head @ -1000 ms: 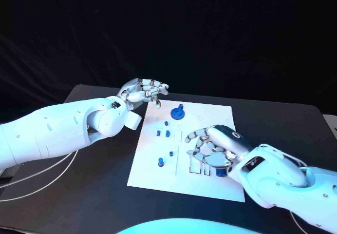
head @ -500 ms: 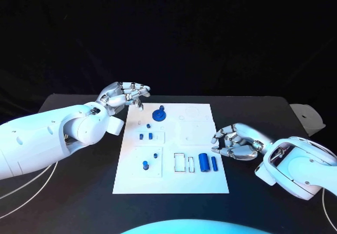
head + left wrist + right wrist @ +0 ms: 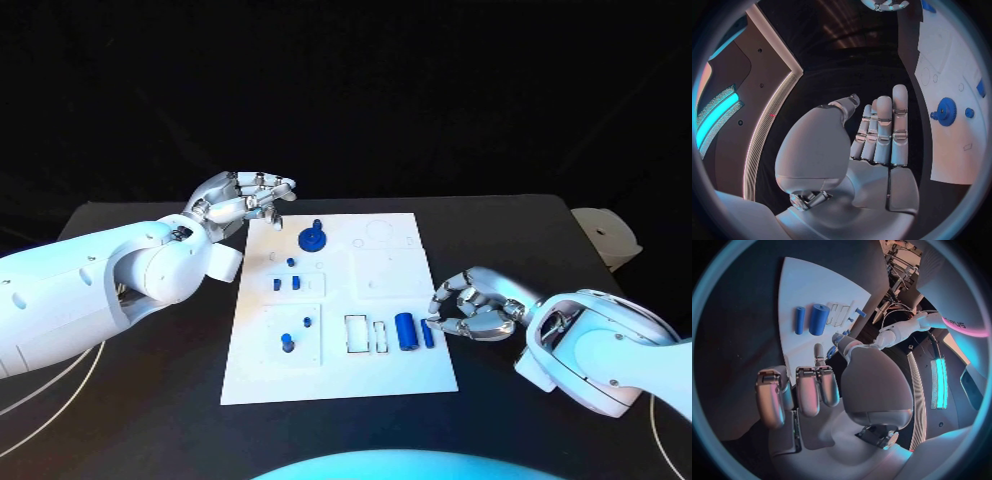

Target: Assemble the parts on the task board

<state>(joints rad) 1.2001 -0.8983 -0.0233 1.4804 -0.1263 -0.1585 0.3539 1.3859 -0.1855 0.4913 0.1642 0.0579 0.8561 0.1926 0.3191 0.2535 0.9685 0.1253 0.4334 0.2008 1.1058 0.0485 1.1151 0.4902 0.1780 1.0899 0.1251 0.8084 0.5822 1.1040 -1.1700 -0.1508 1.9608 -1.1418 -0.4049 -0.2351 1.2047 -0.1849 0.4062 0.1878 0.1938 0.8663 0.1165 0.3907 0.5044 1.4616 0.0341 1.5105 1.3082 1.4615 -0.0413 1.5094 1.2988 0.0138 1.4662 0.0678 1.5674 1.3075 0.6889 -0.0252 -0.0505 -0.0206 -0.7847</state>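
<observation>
While both arms hang over the black desk (image 3: 144,400), this is how things lie:

Task board (image 3: 389,270): white plate flat in the middle of the desk, between the two arms.
Left robot hand (image 3: 242,196): at the board's far left corner, just off its edge; fingers straight and close together, holding nothing.
Gear part (image 3: 312,239): round blue piece standing on the board, near the left robot hand but apart from it.
Right robot hand (image 3: 476,304): beside the board's right edge, fingers curled inward; nothing seems to be in them, though the curl hides the palm.
Two blue cylinders (image 3: 415,331): lying side by side on the board, just beside the right robot hand's fingertips (image 3: 438,325).
Small blue parts (image 3: 286,283): seated on the board's left half, well away from the right robot hand.
</observation>
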